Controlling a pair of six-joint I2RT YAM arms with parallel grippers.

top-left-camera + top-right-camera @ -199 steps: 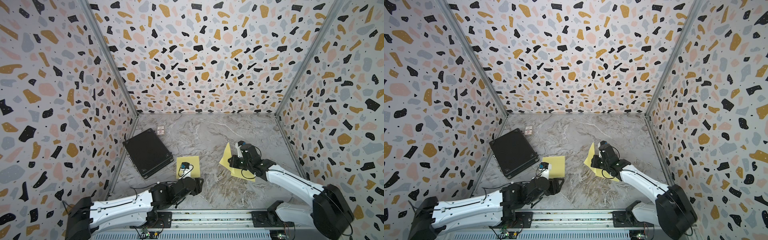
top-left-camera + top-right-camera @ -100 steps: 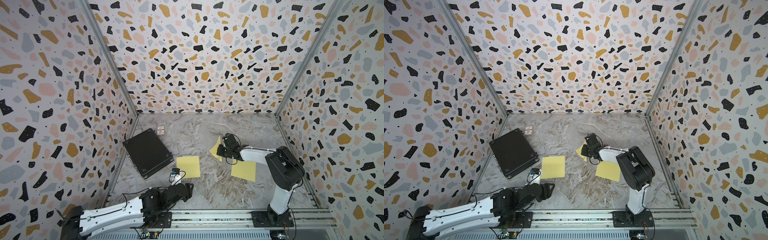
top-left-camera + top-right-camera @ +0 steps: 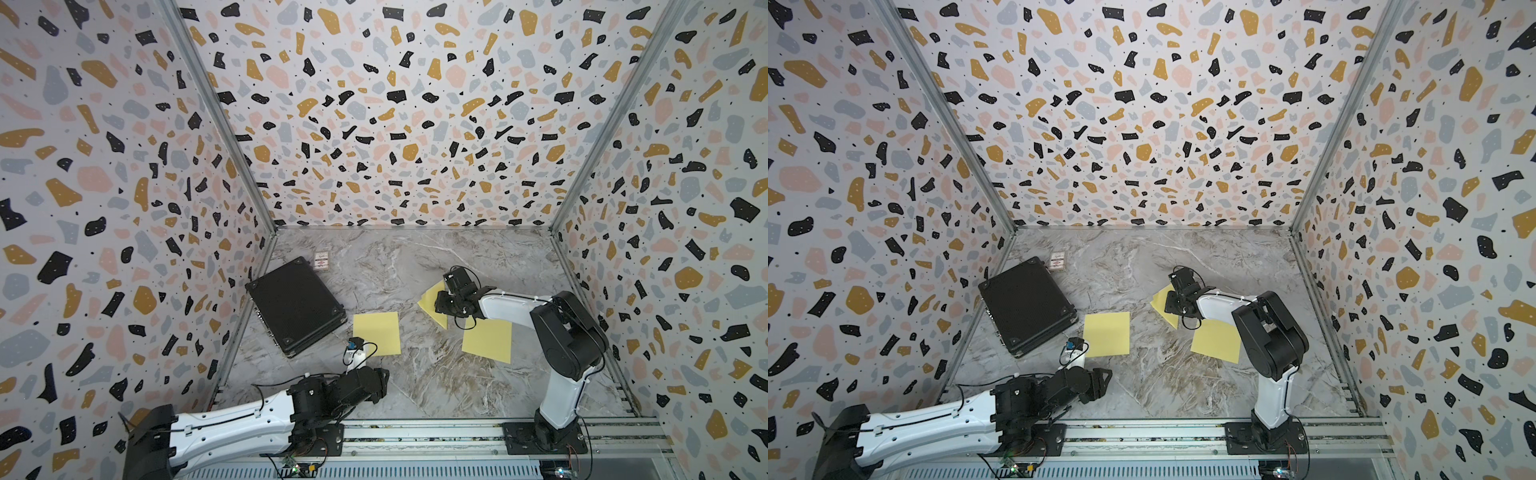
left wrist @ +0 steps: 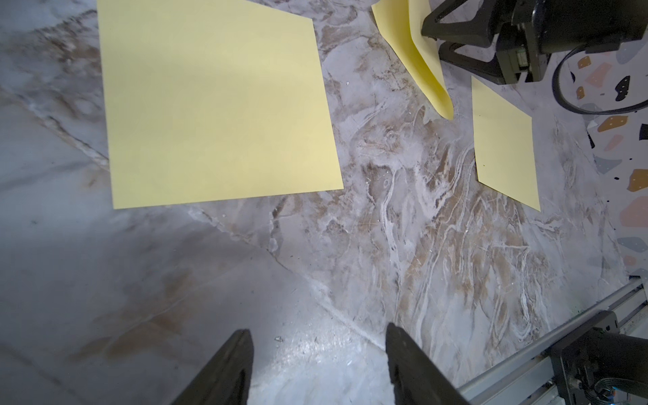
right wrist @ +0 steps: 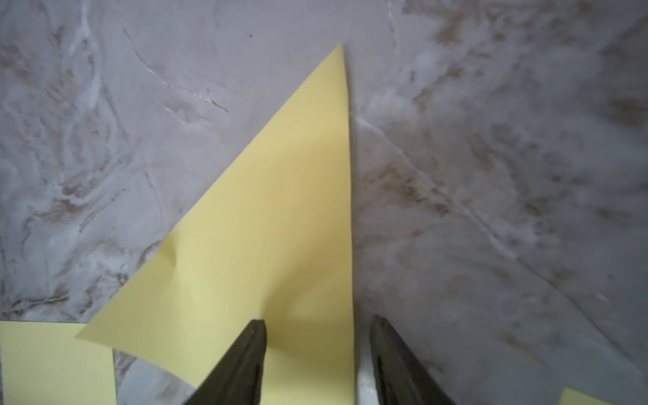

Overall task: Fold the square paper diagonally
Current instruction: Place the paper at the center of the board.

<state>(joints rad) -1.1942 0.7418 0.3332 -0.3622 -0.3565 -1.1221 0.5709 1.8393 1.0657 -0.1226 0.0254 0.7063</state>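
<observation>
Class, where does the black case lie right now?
In both top views the black case lies at the table's left edge, beside the left wall, just left of a flat yellow sheet.

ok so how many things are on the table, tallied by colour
yellow paper sheets: 3 – a flat sheet, a second flat sheet, a folded sheet under the right tool
black case: 1
small white and red card pack: 1
total: 5

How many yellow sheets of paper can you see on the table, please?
3: one flat sheet beside the black case, one flat sheet beneath the right arm, one folded sheet under the right gripper.
</observation>
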